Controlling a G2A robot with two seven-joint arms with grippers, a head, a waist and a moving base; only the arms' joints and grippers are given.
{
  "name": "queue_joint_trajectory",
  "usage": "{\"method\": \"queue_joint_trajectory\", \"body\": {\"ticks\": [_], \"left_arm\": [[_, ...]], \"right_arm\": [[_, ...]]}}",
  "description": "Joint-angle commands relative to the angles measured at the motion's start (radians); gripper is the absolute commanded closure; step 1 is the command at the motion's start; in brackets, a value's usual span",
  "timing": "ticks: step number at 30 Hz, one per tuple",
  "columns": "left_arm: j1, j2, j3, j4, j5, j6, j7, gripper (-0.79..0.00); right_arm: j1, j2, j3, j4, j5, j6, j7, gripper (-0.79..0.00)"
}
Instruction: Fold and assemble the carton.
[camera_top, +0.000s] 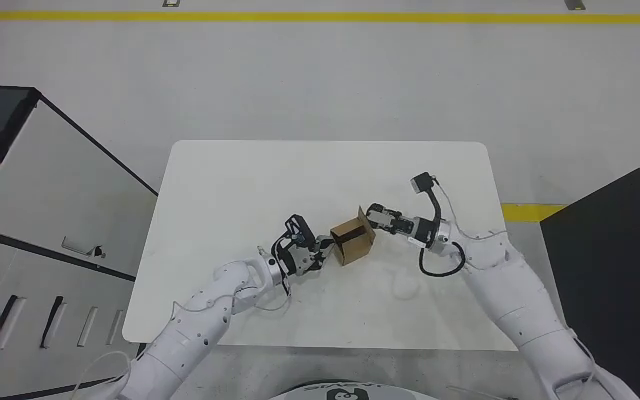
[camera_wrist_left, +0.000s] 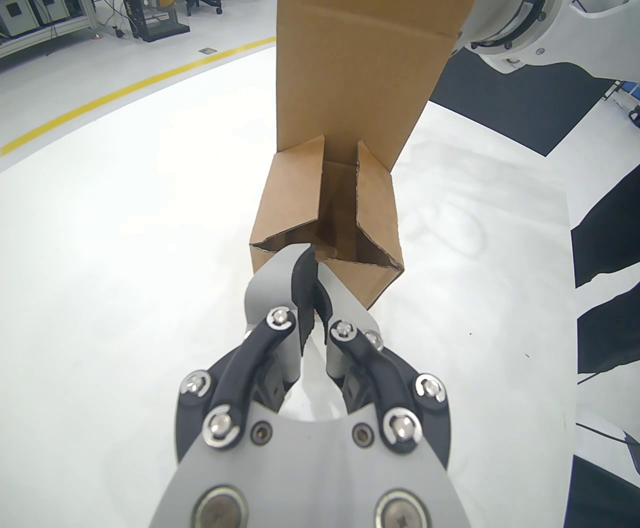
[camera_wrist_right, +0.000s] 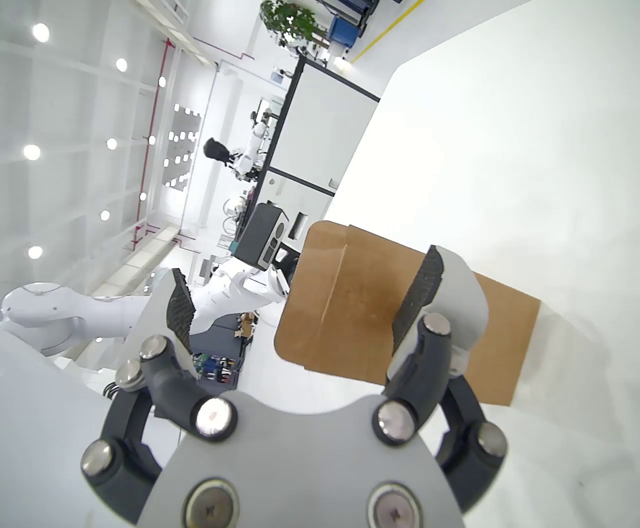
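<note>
Carton (camera_top: 351, 240) sits mid-surface (camera_top: 240, 180), its opening facing the left end effector (camera_wrist_left: 312, 260), which is closed at the rim, possibly pinching cardboard. The right end effector (camera_wrist_right: 305, 267) is spread wide against the far wall. Brace there, and tuck the side flaps (camera_wrist_left: 300, 185) squarely first.

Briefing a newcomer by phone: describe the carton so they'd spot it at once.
Start at the white table; near its middle, the left end effector and right end effector face each other. Between them sits the carton, a small cardboard box with open flaps, the only brown thing there.
</note>
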Motion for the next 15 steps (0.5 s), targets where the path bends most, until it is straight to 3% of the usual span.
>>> {"method": "queue_joint_trajectory", "body": {"ticks": [1, 7, 11, 15], "left_arm": [[0.000, 0.000, 0.000, 0.000, 0.000, 0.000, 0.000, 0.000], [0.000, 0.000, 0.000, 0.000, 0.000, 0.000, 0.000, 0.000], [0.000, 0.000, 0.000, 0.000, 0.000, 0.000, 0.000, 0.000], [0.000, 0.000, 0.000, 0.000, 0.000, 0.000, 0.000, 0.000]], "right_arm": [[0.001, 0.009, 0.028, -0.026, -0.019, 0.035, 0.024, -0.785], [0.016, 0.035, 0.098, -0.101, -0.049, 0.187, 0.137, -0.785], [0.040, 0.050, 0.117, -0.135, -0.134, 0.377, 0.210, -0.785], [0.043, 0.053, 0.118, -0.154, -0.147, 0.413, 0.221, -0.785]]}}
